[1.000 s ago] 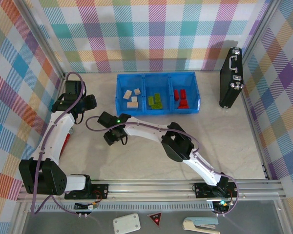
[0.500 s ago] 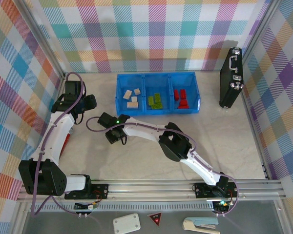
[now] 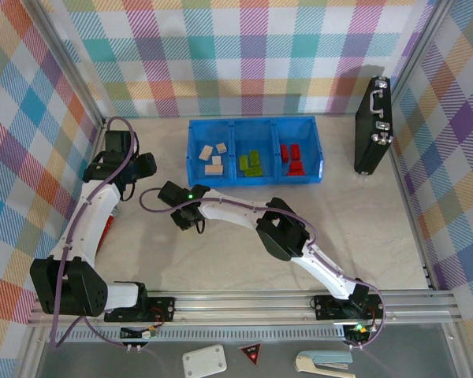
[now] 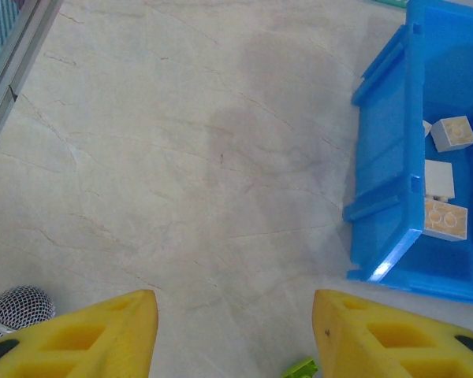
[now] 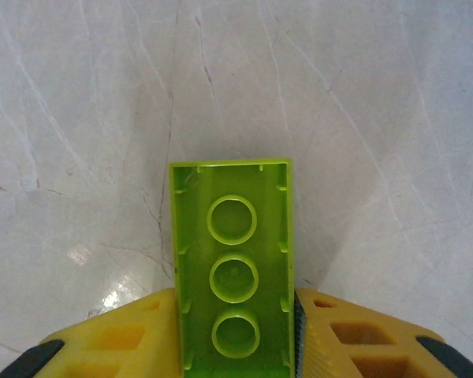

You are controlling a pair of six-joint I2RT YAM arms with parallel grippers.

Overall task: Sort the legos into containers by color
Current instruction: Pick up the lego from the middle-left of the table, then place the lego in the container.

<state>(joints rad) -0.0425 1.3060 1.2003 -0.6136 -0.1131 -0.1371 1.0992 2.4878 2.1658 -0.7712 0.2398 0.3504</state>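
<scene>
tray [image 3: 252,179], three compartments, one green lego [image 5: 233,268] held

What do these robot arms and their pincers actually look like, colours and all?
The left arm and right arm have white links, black joints, and a mauve cable looped along each. A green light glows near the right wrist. The left gripper and right gripper have yellow plastic fingers with moulded recesses and black edging.
</scene>
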